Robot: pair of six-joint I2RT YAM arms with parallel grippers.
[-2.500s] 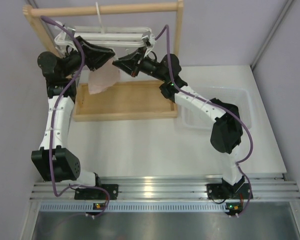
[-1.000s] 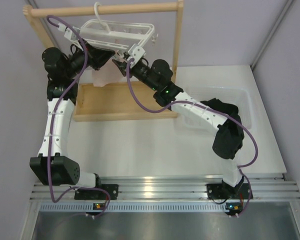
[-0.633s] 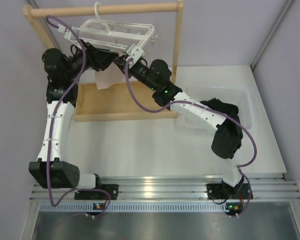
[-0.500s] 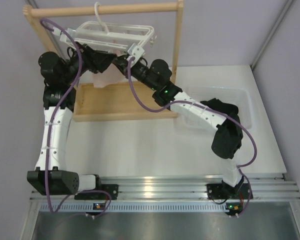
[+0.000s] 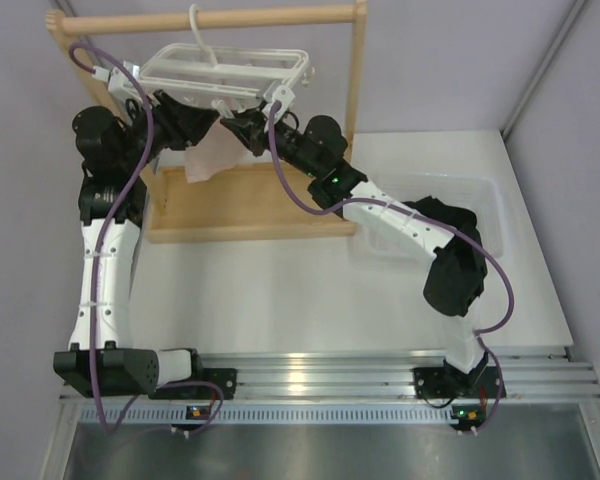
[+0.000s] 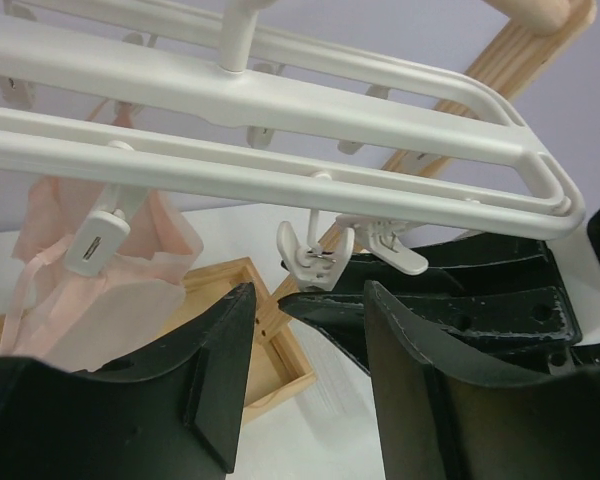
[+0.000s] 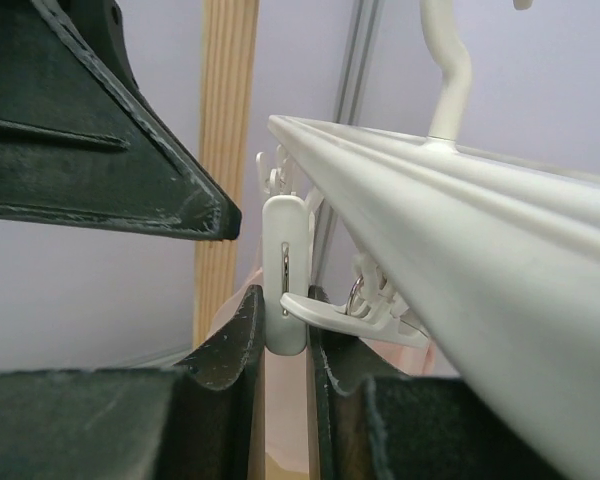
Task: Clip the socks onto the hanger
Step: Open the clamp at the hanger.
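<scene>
The white hanger (image 5: 230, 62) hangs by its hook from the wooden rod. My right gripper (image 7: 284, 312) is shut on one of its small white clips (image 7: 284, 255), squeezing the clip's handle end. My left gripper (image 6: 307, 308) is open just by the same clip, with nothing between its fingers. In the top view both grippers meet under the hanger's near rail, left gripper (image 5: 206, 124) facing right gripper (image 5: 244, 124). No sock shows in either wrist view, and in the top view I cannot tell socks from the right arm's dark parts.
A pale pink cloth (image 5: 208, 157) hangs clipped under the hanger's left part. The wooden rack's rod (image 5: 280, 16) and upright (image 5: 357, 75) frame the hanger, over a wooden base tray (image 5: 250, 205). A clear plastic bin (image 5: 485, 195) sits at right, partly under the right arm.
My left gripper has gone from shut to open and its arm has shifted left. My right gripper has closed on the clip. The hanger has swung a little.
</scene>
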